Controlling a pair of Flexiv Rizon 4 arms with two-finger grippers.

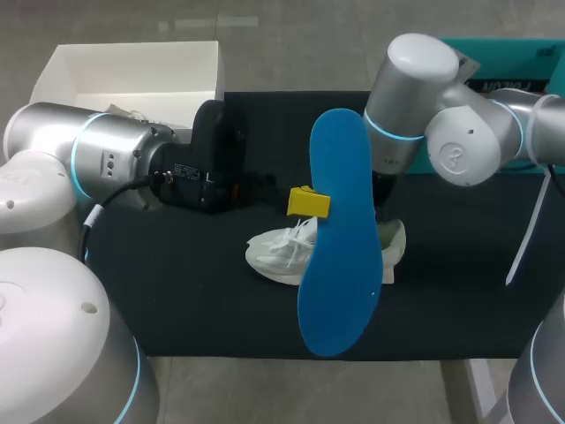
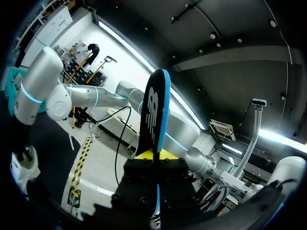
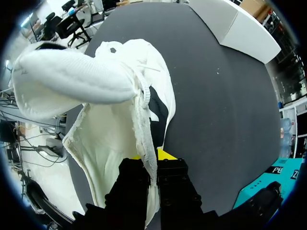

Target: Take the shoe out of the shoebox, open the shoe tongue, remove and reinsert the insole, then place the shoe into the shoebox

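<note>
**Desk:** Where is the insole right now?

**Me:** It's out of the shoe. My left fingers [image 1: 308, 202] are pinching the blue insole [image 1: 340, 238] on one long edge, about midway along. I hold it up over the middle of the counter, with the blue face turned toward the overhead camera. From the left wrist I see it edge-on [image 2: 154, 112], standing upright between the yellow tips, and its other face is dark.

**Desk:** And the shoe?

**Me:** The white shoe [image 1: 281, 252] lies on the black mat [image 1: 177, 300], right under the insole, which hides its middle. The laced front points left and the heel end points right. My right fingers [image 3: 162, 155] are pressed onto the thin fabric rim of the shoe's opening at the heel end. In the right wrist view that rim runs straight between them, and the pale inside of the shoe [image 3: 115, 120] gapes just ahead. I can't tell from here whether the heel is lifted off the mat.

**Desk:** Where's the shoebox?

**Me:** The white shoebox [image 1: 132, 75] sits open at the far left corner, well apart from the shoe and behind my left arm. A teal box [image 1: 508, 53] sits at the far right, behind my right arm.
</note>
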